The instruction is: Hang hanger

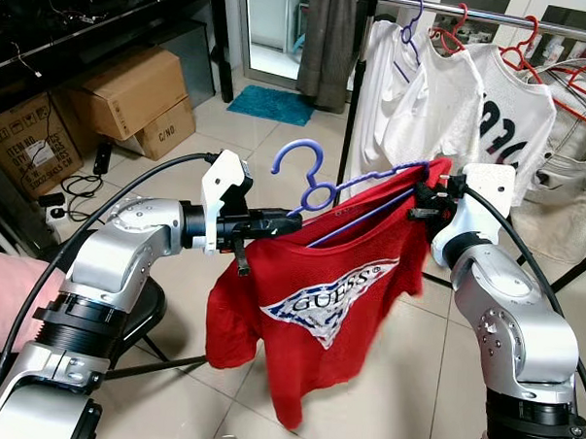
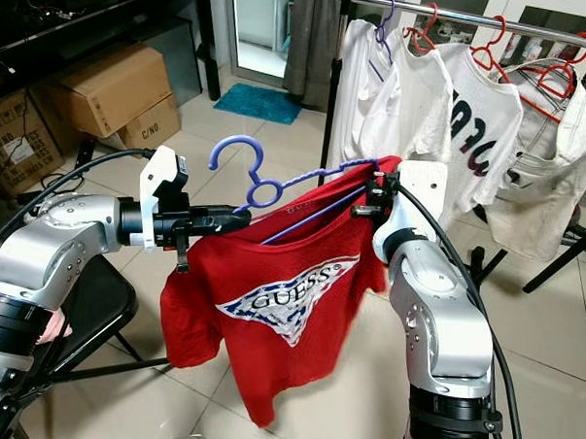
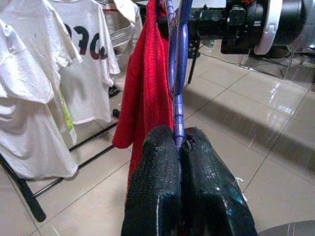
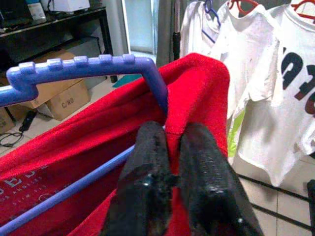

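Note:
A blue plastic hanger (image 1: 373,178) carries a red GUESS T-shirt (image 1: 328,309) and is held in the air between my two arms, hook (image 2: 260,152) up. My left gripper (image 1: 283,219) is shut on the hanger's left arm, close beside the ring under the hook; the wrist view shows its fingertips (image 3: 162,147) pinching the blue bar. My right gripper (image 1: 422,198) is shut on the right end, clamping the hanger corner (image 4: 152,73) together with the shirt's red shoulder cloth. The metal clothes rail (image 1: 496,15) runs behind and above the hanger, apart from it.
White T-shirts (image 1: 444,100) on red and blue hangers fill the rail. The rack's black legs (image 1: 573,271) spread on the tiles at right. Cardboard boxes (image 1: 133,96) and a teal mat (image 1: 272,104) lie at the back left. A black chair (image 1: 143,310) and a person's arm (image 1: 8,295) are at my left.

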Robot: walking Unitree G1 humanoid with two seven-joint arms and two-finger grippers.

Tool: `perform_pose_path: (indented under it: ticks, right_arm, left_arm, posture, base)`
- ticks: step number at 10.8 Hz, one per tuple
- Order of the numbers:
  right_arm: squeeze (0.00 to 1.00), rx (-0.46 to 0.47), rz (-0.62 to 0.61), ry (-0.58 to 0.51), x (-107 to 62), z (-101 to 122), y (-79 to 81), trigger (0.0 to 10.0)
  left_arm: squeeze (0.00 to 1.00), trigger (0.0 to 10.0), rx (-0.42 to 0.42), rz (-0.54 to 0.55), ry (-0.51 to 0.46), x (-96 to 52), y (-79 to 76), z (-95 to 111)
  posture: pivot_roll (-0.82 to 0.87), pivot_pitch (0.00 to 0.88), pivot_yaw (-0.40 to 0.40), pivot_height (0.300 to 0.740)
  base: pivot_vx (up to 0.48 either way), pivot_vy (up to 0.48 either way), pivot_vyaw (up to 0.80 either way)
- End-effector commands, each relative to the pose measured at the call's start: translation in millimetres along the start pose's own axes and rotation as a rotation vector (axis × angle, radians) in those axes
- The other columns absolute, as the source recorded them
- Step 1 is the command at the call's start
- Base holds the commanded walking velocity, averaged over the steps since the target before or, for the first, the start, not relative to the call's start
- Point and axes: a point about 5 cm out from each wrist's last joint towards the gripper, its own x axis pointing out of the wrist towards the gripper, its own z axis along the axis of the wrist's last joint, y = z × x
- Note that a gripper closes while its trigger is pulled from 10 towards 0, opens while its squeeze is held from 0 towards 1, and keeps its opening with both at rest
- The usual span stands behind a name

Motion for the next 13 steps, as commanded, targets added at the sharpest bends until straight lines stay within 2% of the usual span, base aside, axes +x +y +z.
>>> perform_pose_path:
  ticks: [1,4,7,9,12,13]
  right_arm:
    - [0.0,0.009,0.007,-0.018,0.8,5,-1.1,0.0]
    - [0.0,0.022,-0.01,-0.053,0.3,15,-13.3,0.0]
    - [0.0,0.037,-0.036,-0.067,2.9,22,-26.2,0.0]
    - [0.0,0.041,0.028,-0.046,1.7,21,-17.7,0.0]
    - [0.0,0.035,0.126,0.022,-7.5,8,-6.1,0.0]
    - [0.0,0.022,0.133,0.054,-10.6,1,-7.1,0.0]
  left_arm:
    - [0.0,0.0,0.029,0.019,0.004,-2.4,3.0,4]
    - [0.0,0.0,0.076,0.07,0.154,-7.7,9.3,-14]
    - [0.0,0.0,0.095,0.036,0.197,-5.4,4.0,-21]
    - [0.0,0.0,0.129,0.167,0.205,-4.6,18.4,-20]
    - [0.0,0.0,0.152,0.234,0.198,-4.2,30.1,-16]
    - [0.0,0.0,0.156,0.198,0.156,-3.3,28.8,-10]
  posture:
    - [0.09,0.034,0.027,0.74]
    - [0.09,0.035,0.03,0.74]
    - [0.08,0.035,0.026,0.74]
    - [0.08,0.032,0.025,0.74]
    - [0.08,0.031,0.028,0.74]
    - [0.08,0.029,0.03,0.74]
  base:
    - [0.0,0.0,0.0]
    - [0.0,0.0,0.0]
    - [0.0,0.0,0.0]
    - [0.0,0.0,0.0]
    - [0.0,0.0,0.0]
    - [0.0,0.0,0.0]
